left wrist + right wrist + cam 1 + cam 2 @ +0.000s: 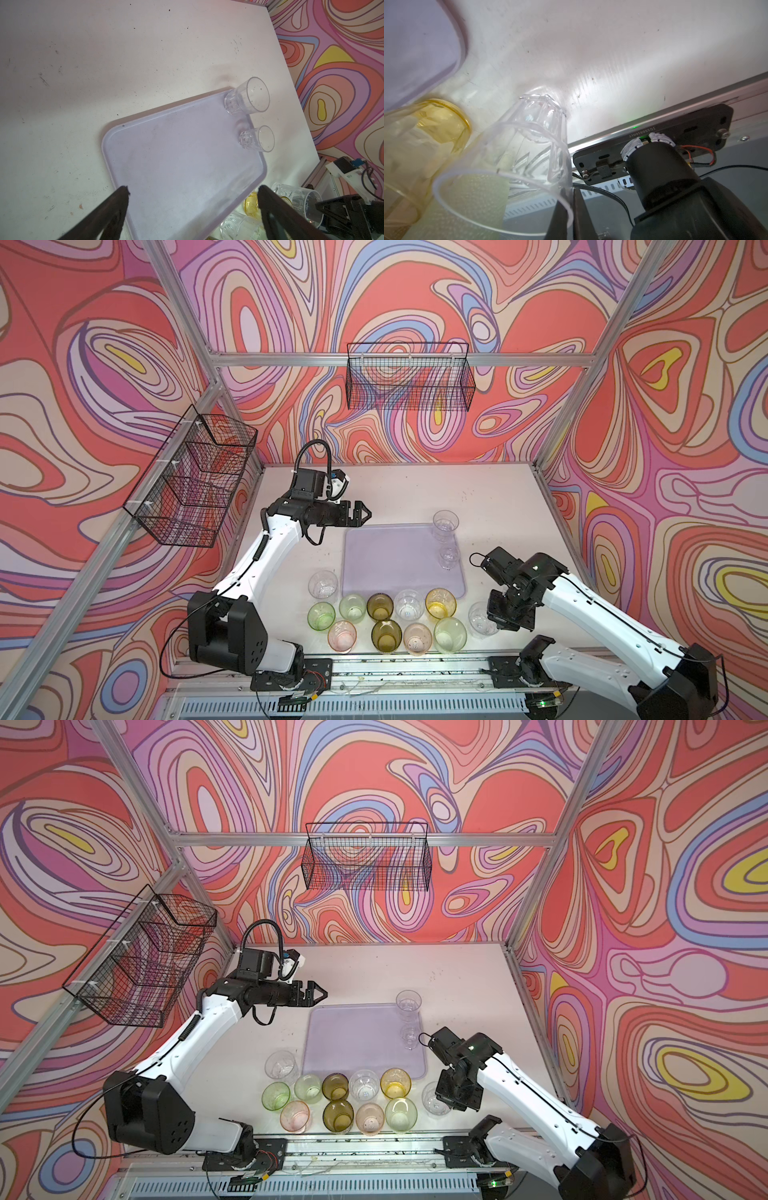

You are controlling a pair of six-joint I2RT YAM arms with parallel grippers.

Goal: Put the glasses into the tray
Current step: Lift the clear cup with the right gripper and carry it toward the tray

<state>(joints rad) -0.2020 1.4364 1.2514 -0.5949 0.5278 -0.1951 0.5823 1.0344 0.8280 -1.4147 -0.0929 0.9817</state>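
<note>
Tray (pixel 395 568): lilac, lying flat at mid-desk (pixel 490 497).
Left fingers (pixel 118 207): spread wide with nothing between them. We see them hanging just off the far left corner of the tray.
Right fingers (pixel 582 218): closed onto the rim of 1 clear glass (pixel 512 149), with 1 finger inside the wall and 1 outside.
Gripped glass: at the right end of the near group, beside the amber glass (pixel 444 124). We cannot tell whether its base is off the desk.
Glasses in tray: 2, clear and upright along the right rim. The far glass (pixel 445 524) is at the far right corner, and the near glass (pixel 449 556) is just in front of it.
Glasses on desk: 10 more glasses (pixel 386 637), upright and close-packed before the tray's near rim. We note clear, green, olive, amber and pink.
</note>
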